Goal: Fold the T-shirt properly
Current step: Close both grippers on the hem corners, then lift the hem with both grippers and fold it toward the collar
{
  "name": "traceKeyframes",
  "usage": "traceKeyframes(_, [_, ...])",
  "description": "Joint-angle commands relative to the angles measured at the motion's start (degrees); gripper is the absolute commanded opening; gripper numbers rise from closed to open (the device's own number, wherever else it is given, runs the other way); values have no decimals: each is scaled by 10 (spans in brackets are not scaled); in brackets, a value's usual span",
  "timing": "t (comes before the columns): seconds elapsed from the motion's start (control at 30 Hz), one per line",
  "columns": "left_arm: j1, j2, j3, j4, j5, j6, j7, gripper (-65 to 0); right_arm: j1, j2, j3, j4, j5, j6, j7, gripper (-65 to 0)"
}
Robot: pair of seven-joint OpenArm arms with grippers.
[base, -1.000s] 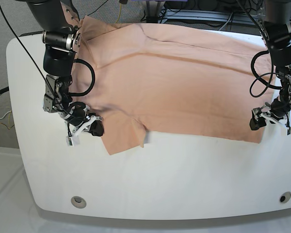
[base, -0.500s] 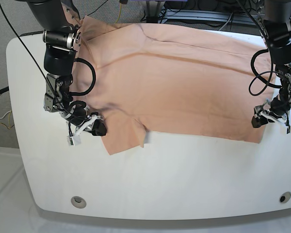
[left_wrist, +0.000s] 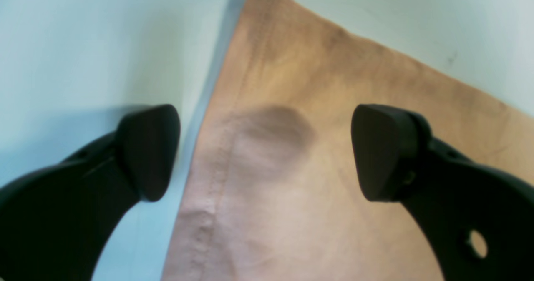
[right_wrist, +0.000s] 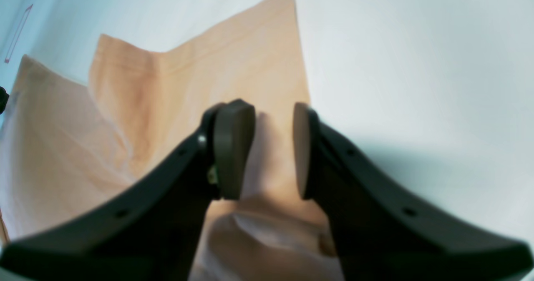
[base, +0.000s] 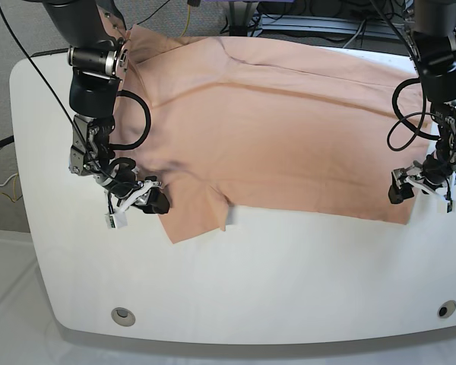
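**Both arms at the front edge of the T-shirt**

The T-shirt (base: 281,129) lies spread on the white table (base: 289,281), peach colour, covering the rear half of the top. Its far edge reaches the back of the table, the near edge runs approx. across the middle. One short sleeve (base: 194,217) sticks out toward the front on the left side of the base view.

The right gripper (right_wrist: 273,147) is at this sleeve, low over the table. In the right wrist view its two dark fingers (right_wrist: 233,147) stand a little apart, w/ a narrow gap, and cloth shows in the gap and under the tips. If the pads really press the fabric I cannot tell; the jaws are only partly spread. The fabric near it makes a soft ridge and some folds.

The left gripper (left_wrist: 265,151) is at the opposite front corner, right side of the base view. Its jaws are spread wide. One finger (left_wrist: 150,147) is over bare table just beside the hem (left_wrist: 208,181), the other is over the cloth, so the stitched edge runs between them. Nothing is pinched. A dark shadow shows on the cloth between the tips.

Cables (base: 251,11) lie behind the table.
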Motion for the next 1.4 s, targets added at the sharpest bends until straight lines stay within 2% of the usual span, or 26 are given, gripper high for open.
traceKeyframes(0.0, [-14,-10,-5,1,-2,-2,-7,-12,6,3,0,1,-14,-5,-21,-481])
traceKeyframes(0.2, [-15,-7,-6,0,-3,-4,-3,-38,7,3,-1,-2,-14,-5,-22,-550])
traceKeyframes(0.27, [-15,-8,-3,-3,-7,-12,10,-139,6,3,-2,-4,-18,-5,-27,-527])
traceKeyframes(0.4, [-14,-7,-3,-5,-8,-15,25,-303,5,3,-3,-6,-18,-5,-27,-502])
traceKeyframes(0.53, [-15,-7,-3,-3,-9,-20,36,-498,5,2,-2,-3,-18,-5,-30,-507])
traceKeyframes(0.63, [-18,-5,-3,-5,-9,-24,32,-639,4,1,-4,-2,-18,-5,-34,-542])
traceKeyframes(0.8, [-17,-3,-2,-7,-11,-29,21,-650,6,1,-4,-3,-17,-5,-35,-650])
traceKeyframes(1.37, [-16,-7,-5,-3,-9,-30,13,-650,19,-1,-1,-4,-22,-5,-31,-650])
